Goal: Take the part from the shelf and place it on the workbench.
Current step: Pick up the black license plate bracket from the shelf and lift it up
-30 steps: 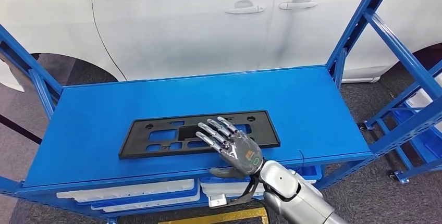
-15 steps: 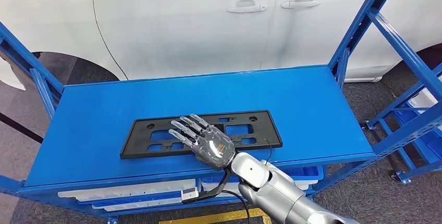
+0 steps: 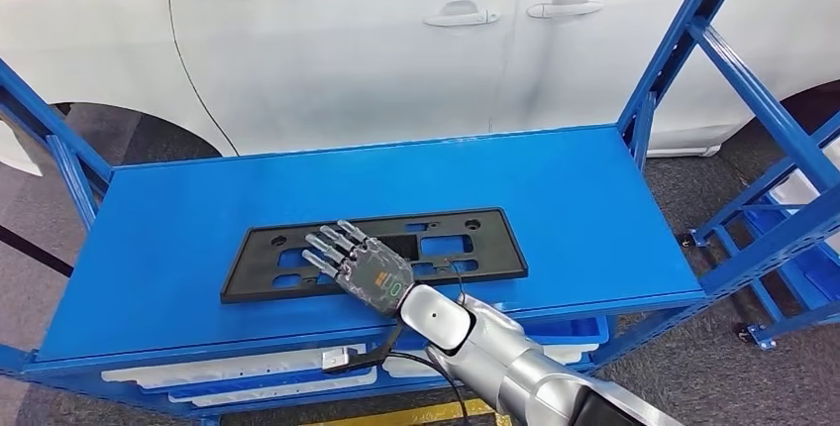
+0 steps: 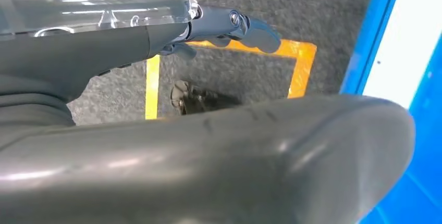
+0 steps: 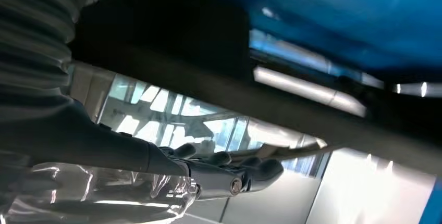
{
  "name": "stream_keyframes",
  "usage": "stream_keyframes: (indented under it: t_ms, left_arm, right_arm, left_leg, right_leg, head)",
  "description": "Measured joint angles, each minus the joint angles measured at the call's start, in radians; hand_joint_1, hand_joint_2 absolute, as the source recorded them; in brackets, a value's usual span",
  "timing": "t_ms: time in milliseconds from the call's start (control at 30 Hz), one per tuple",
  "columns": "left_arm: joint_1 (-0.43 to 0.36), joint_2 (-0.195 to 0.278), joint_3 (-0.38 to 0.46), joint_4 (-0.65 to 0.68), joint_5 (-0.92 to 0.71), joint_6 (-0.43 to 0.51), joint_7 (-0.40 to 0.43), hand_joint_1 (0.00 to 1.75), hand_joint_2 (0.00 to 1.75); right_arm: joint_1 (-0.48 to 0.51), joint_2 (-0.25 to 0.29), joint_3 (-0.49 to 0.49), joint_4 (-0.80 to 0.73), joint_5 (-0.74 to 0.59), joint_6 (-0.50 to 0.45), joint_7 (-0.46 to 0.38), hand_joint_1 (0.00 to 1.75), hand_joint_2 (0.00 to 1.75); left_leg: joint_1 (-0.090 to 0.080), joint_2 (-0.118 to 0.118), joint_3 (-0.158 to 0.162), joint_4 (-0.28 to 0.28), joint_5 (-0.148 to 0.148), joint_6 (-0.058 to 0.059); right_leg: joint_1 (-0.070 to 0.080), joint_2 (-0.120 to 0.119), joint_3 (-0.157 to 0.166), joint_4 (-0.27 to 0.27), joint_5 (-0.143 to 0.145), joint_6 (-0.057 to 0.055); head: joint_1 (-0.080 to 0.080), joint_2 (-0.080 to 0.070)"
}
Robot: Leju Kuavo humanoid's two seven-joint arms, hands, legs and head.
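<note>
- The black plate (image 3: 376, 253), a long flat plastic part with several cut-out openings, lies flat on the blue shelf (image 3: 555, 188), near the front edge and a little left of the middle.
- The right hand (image 3: 362, 267) lies over the plate, on its near long edge about the middle of its length; the fingers (image 3: 327, 244) point toward 10 o'clock and are straight and a little apart.
- Whether the fingers press on the plate or are just above it, I cannot tell; nothing is held between them.
- The silver right arm (image 3: 495, 352) comes in from 5 o'clock, and a thin black cable (image 3: 451, 272) runs along the wrist.
- The palm hides a piece of the plate under it, so the openings there are not visible.
- In the right wrist view the hand (image 5: 229, 174) is seen from the side, fingers stretched out, and the dark band above it is blurred and hard to name.
- The left hand (image 4: 208, 146) is above grey floor with yellow tape (image 4: 152, 86); the thick thumb covers most of it, so I cannot tell how its fingers are.
- Behind the shelf stands a white car (image 3: 396, 40), cut off at the top edge.
- Under the shelf, white trays (image 3: 238, 372) are partly hidden by the front rail.
</note>
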Motion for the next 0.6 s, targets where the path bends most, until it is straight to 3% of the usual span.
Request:
stream_keyframes:
  t_ms: [67, 133, 233, 267, 300, 333, 400, 467, 533, 600]
  left_arm:
    - [0.002, 0.0, -0.002, 0.0, 0.0, -0.004, 0.0, 0.0, 0.0]
    - [0.003, 0.0, -0.003, 0.0, 0.0, -0.008, 0.0, 0.0, 0.0]
    - [0.002, 0.001, -0.005, 0.0, -0.004, -0.017, -0.001, 0.0, 0.0]
    - [0.003, 0.001, -0.005, 0.0, -0.004, -0.02, -0.002, 0.0, 0.0]
    - [0.003, 0.002, -0.005, 0.0, -0.005, -0.022, -0.002, 0.0, 0.0]
    - [0.003, 0.002, -0.005, 0.0, -0.005, -0.024, -0.002, 0.0, 0.0]
    - [0.002, 0.002, -0.005, 0.0, -0.005, -0.027, -0.002, 0.0, 0.0]
    - [0.002, 0.001, -0.005, 0.001, -0.005, -0.028, -0.002, 0.0, 0.0]
    - [0.002, 0.001, -0.005, 0.001, -0.004, -0.03, -0.003, 0.0, 0.0]
    - [0.002, 0.003, -0.005, 0.001, -0.003, -0.03, -0.004, 0.0, 0.0]
  right_arm:
    - [-0.014, 0.005, 0.007, 0.025, 0.007, 0.031, 0.01, 1.73, 1.75]
    - [-0.028, 0.008, 0.011, 0.046, 0.005, 0.06, 0.013, 1.74, 1.75]
    - [-0.036, 0.007, 0.012, 0.072, -0.007, 0.086, 0.017, 1.74, 1.75]
    - [-0.037, 0.006, 0.012, 0.079, -0.01, 0.091, 0.02, 1.75, 1.75]
    - [-0.037, 0.006, 0.012, 0.085, -0.013, 0.094, 0.022, 1.75, 1.75]
    - [-0.039, 0.006, 0.012, 0.089, -0.015, 0.096, 0.025, 1.75, 1.75]
    - [-0.044, 0.006, 0.012, 0.095, -0.019, 0.098, 0.03, 1.75, 1.75]
    - [-0.051, 0.006, 0.012, 0.099, -0.024, 0.098, 0.031, 1.75, 1.75]
    - [-0.055, 0.006, 0.012, 0.102, -0.026, 0.098, 0.031, 1.75, 1.75]
    - [-0.059, 0.006, 0.012, 0.105, -0.028, 0.098, 0.031, 1.75, 1.75]
  left_leg:
    - [0.002, 0.0, 0.001, -0.003, 0.004, 0.013]
    - [0.006, 0.002, 0.003, -0.009, 0.008, 0.027]
    - [0.004, 0.004, 0.0, -0.01, 0.009, 0.039]
    - [0.003, 0.004, -0.001, -0.01, 0.01, 0.04]
    - [0.002, 0.003, -0.001, -0.009, 0.009, 0.04]
    - [0.0, 0.003, 0.0, -0.009, 0.009, 0.04]
    - [-0.004, 0.001, 0.003, -0.008, 0.009, 0.039]
    - [-0.008, 0.0, 0.003, -0.007, 0.008, 0.032]
    - [-0.007, 0.0, 0.002, -0.008, 0.009, 0.021]
    - [-0.006, 0.0, 0.0, -0.002, 0.004, 0.011]
  right_leg:
    - [-0.001, 0.0, 0.001, 0.001, -0.002, 0.011]
    - [-0.001, 0.0, -0.015, 0.041, -0.031, 0.021]
    - [-0.003, -0.001, -0.105, 0.228, -0.123, 0.028]
    - [-0.004, -0.001, -0.129, 0.276, -0.135, 0.029]
    - [-0.004, -0.001, -0.137, 0.29, -0.13, 0.028]
    - [-0.004, -0.001, -0.124, 0.262, -0.105, 0.026]
    - [0.0, -0.002, -0.055, 0.122, -0.038, 0.012]
    - [0.005, -0.004, -0.005, 0.017, -0.003, 0.002]
    - [0.008, -0.005, 0.002, -0.004, 0.001, -0.002]
    - [0.003, -0.006, 0.007, -0.015, 0.009, -0.01]
  head:
    - [0.0, 0.0]
    - [0.0, 0.0]
    - [0.0, 0.0]
    - [0.0, 0.0]
    - [0.0, 0.0]
    - [0.0, 0.0]
    - [0.0, 0.0]
    - [0.0, 0.0]
    - [0.0, 0.0]
    - [0.0, 0.0]
